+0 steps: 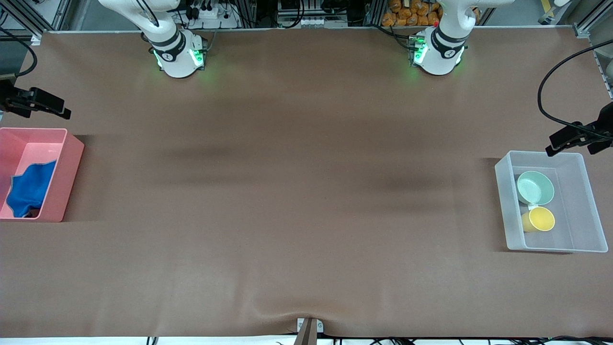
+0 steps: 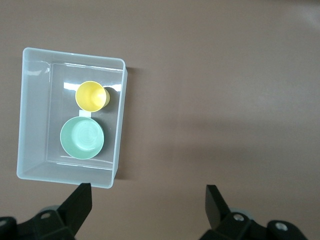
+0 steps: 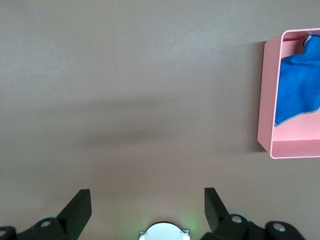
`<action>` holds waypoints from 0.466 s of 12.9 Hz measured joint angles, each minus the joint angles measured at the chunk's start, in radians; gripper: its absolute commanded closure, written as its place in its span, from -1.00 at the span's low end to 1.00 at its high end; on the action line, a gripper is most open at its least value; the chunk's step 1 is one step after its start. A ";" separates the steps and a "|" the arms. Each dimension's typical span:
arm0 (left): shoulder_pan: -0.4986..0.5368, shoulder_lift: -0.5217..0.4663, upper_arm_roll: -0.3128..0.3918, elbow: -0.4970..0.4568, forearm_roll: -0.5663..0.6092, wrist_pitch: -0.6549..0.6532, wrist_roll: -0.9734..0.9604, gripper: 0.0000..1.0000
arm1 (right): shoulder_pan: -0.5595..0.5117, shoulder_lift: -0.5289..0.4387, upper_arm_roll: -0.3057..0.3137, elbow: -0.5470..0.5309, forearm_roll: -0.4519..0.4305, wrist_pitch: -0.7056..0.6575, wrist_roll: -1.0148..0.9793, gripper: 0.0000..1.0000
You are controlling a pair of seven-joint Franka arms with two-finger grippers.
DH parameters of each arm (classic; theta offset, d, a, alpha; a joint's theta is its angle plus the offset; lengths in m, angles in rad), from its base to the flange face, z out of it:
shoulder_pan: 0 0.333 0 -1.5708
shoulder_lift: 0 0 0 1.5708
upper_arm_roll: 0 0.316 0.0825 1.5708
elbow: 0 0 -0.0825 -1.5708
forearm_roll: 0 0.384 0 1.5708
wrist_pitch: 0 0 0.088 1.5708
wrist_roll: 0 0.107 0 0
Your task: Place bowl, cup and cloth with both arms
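Bowl (image 1: pixel 535 187) upright, cup (image 1: pixel 537 220) upright, touching, in clear bin (image 1: pixel 587 201). Cloth (image 1: pixel 28 190) crumpled in pink bin (image 1: pixel 67 178). Left gripper (image 2: pixel 148 196) and right gripper (image 3: pixel 148 198) spread open above bare table (image 1: pixel 297 191).

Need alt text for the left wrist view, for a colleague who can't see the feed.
A clear plastic bin sits on the brown table, holding the mint-green bowl and the yellow cup side by side. The left gripper hangs open high over bare table beside the bin, holding nothing.
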 measured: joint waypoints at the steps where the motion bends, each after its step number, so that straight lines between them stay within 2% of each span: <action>1: 0.000 0.001 0.000 0.000 0.000 0.000 0.000 -1.00 | -0.004 0.000 0.007 0.002 0.000 0.000 0.000 -1.00; 6: 0.000 0.000 0.000 0.018 0.000 0.000 0.000 -1.00 | -0.011 0.005 0.009 0.085 -0.002 -0.047 0.004 -1.00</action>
